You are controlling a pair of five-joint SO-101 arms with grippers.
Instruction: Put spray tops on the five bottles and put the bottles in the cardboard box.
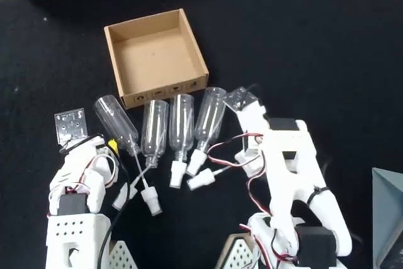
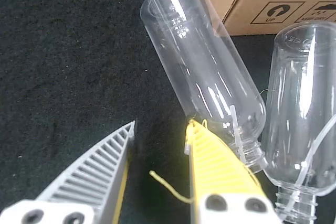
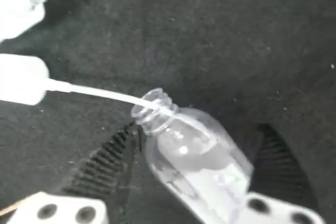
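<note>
Held the right hand open around the fifth bottle (image 3: 194, 156), neck free, presumably to let the dip tube (image 3: 94, 94) of a spray top (image 3: 18, 85) thread in; entered the neck, not yet screwed down. Held the left hand (image 2: 160, 129) part open, yellow finger (image 2: 215, 166) just beside the leftmost bottle (image 2: 205, 72), seemingly to steady it. Found the cardboard box (image 1: 112, 61) empty, upper left of centre, bottle row (image 1: 181, 121) just below on the black desk (image 1: 315, 42).
</note>
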